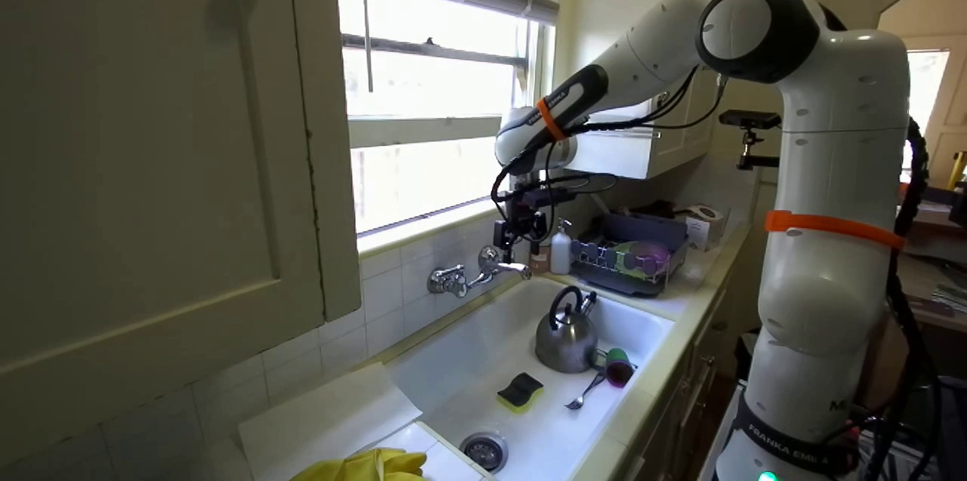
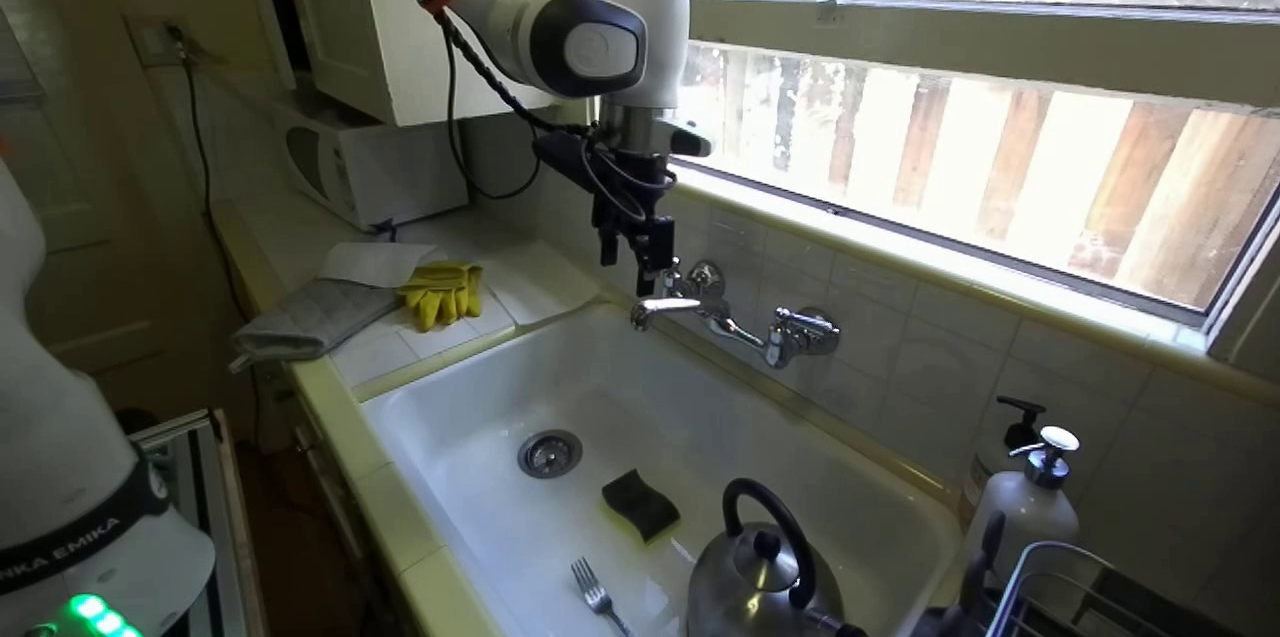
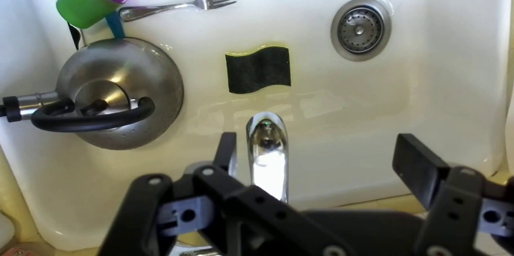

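In an exterior view, the gripper points down at centre, near the chrome faucet. In an exterior view, the sponge lies at lower centre in the white sink. In the wrist view, the fingers stand wide apart low in frame, holding nothing, with the faucet spout seen between them.

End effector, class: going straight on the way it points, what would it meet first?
Probably the chrome faucet spout: in the wrist view it shows between the spread fingers of the end effector, though depth is unclear and it might slip between them untouched.
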Motion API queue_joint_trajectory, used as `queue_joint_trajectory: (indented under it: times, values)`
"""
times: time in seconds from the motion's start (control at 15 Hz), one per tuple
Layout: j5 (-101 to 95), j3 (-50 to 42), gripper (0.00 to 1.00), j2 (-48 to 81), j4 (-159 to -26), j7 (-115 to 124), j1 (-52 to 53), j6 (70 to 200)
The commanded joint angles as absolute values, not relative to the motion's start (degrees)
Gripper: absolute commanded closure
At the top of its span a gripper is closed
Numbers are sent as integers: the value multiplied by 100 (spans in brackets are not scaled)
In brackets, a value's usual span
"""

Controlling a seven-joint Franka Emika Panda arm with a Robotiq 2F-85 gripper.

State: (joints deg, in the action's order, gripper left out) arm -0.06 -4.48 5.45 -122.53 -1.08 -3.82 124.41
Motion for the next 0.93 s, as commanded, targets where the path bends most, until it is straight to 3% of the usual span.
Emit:
queue_joint_trajectory:
  times: [0.0,0.87]
  values:
    - [-130,-479,0,645,-12438,-186,-443,12862]
    - [486,-317,0,1151,-12560,-155,-451,14014]
